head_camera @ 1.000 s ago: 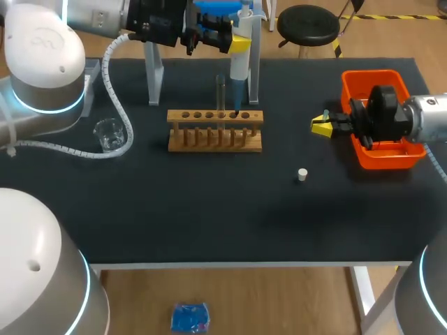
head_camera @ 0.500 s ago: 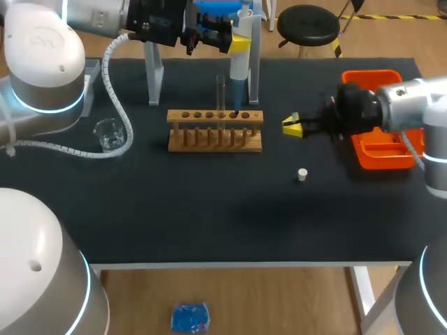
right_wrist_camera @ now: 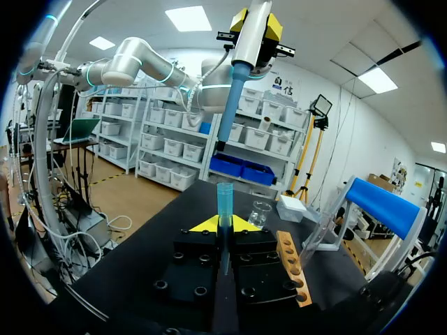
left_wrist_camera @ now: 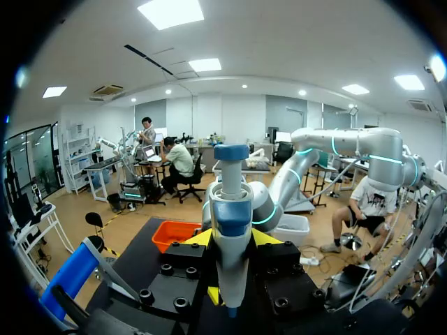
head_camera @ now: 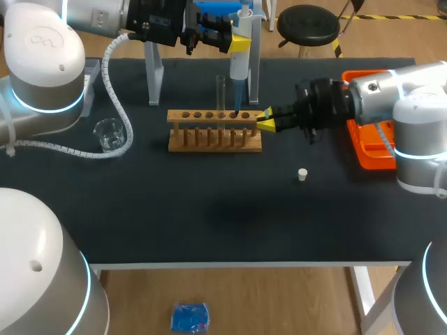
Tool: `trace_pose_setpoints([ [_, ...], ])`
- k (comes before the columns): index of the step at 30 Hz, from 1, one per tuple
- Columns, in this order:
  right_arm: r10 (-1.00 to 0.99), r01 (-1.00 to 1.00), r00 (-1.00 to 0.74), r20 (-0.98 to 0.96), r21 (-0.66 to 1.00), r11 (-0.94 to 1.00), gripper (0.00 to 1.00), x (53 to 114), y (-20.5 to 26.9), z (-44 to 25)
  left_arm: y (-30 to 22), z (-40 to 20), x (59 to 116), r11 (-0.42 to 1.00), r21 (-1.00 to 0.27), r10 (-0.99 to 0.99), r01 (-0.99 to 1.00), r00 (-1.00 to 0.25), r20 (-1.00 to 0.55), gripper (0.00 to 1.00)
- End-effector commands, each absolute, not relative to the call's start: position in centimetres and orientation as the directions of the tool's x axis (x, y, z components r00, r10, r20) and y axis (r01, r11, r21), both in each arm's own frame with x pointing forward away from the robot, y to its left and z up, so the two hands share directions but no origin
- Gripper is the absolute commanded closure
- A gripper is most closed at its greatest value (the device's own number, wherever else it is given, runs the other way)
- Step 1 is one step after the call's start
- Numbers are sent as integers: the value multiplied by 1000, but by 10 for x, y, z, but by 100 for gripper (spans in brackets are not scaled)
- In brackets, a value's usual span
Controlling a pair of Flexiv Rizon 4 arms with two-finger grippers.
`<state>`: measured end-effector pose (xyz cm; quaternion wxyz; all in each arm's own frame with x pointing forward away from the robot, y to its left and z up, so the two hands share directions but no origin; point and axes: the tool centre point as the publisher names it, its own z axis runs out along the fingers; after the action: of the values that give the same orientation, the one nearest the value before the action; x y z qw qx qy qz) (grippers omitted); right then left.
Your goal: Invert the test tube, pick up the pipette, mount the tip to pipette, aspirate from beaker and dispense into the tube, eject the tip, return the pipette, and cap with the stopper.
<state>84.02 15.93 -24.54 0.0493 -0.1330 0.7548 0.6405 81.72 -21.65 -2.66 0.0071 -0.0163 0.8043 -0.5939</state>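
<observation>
Glass beaker point(head_camera: 107, 134) stands well left of the left gripper point(head_camera: 237, 43), whose fingers point(left_wrist_camera: 199, 239) clamp the pipette point(head_camera: 239, 68) upright above the wooden rack point(head_camera: 215, 132) holding one test tube point(head_camera: 221, 92). Right gripper point(head_camera: 267, 123), horizontal beside the rack, pinches a blue tip point(right_wrist_camera: 224, 204).

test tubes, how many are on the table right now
1. The test tube stands upright in the wooden rack, right beside the pipette. None seems hidden.

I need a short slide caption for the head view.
Left gripper holds the pipette above the wooden rack; right gripper holds a blue tip beside it.
</observation>
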Motion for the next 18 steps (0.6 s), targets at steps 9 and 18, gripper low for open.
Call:
trace_pose_setpoints([
  [9,-178,-294,-946,-269,946,133,100,839,188,-239,-216,-27,816,291,-957,-37,-16,-999,6,100],
  [18,-187,-295,-945,-267,945,139,100,848,203,-242,-216,-27,816,291,-957,-37,-16,-999,6,100],
])
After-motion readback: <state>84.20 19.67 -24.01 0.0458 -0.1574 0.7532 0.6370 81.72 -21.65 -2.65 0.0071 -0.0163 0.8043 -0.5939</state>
